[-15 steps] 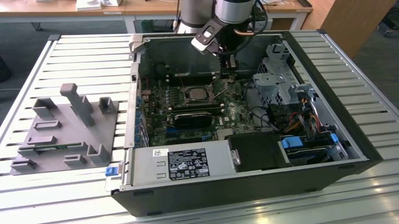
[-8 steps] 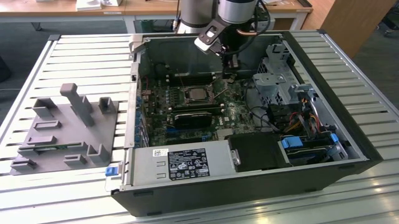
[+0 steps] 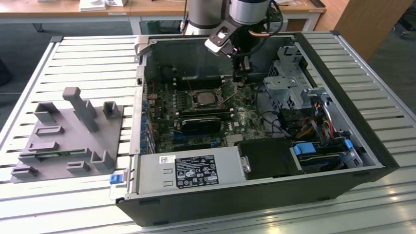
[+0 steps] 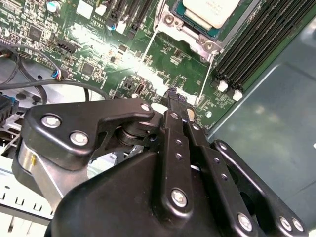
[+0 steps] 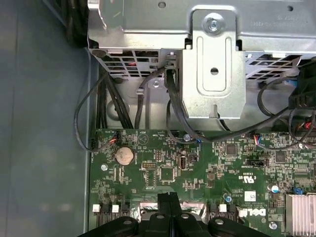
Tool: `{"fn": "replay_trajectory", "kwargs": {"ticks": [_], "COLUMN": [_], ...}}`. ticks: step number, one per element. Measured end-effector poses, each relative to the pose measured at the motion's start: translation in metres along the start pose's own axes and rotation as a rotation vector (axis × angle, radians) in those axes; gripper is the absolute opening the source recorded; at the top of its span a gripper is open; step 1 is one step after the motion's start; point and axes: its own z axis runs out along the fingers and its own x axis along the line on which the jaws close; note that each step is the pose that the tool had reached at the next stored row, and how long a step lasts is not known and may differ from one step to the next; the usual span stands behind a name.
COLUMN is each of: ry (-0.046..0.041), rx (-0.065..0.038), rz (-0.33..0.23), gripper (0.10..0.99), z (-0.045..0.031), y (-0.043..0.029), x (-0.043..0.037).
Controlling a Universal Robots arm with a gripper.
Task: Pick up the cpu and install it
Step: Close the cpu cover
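The cpu (image 4: 210,9) shows in the second wrist view as a pale silvery square lying inside the metal-framed socket (image 4: 197,37) on the green motherboard. In the exterior view the socket (image 3: 205,98) sits mid-board inside the open computer case. My gripper (image 3: 239,77) hangs over the board just to the exterior view's right of the socket. Its black fingers (image 4: 174,106) are pressed together with nothing between them, and the tips hover a little way from the socket's corner. The first wrist view shows the gripper (image 5: 168,198) above the board's edge.
A grey tray (image 3: 65,136) with upright fixtures lies outside the case on the exterior view's left. Inside are a black module (image 3: 204,122), a power supply (image 3: 188,168), a metal drive cage (image 3: 293,83) with cables (image 5: 173,106), and black memory slots (image 4: 256,44) beside the socket.
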Motion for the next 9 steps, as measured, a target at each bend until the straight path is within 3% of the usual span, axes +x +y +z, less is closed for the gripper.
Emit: {"fn": "replay_trajectory", "kwargs": {"ticks": [9], "ry": [0.0], "rx": [0.003], "rz": [0.0], "gripper": [0.106], "z": [0.0019], "y": [0.0103], "x": [0.0009]}}
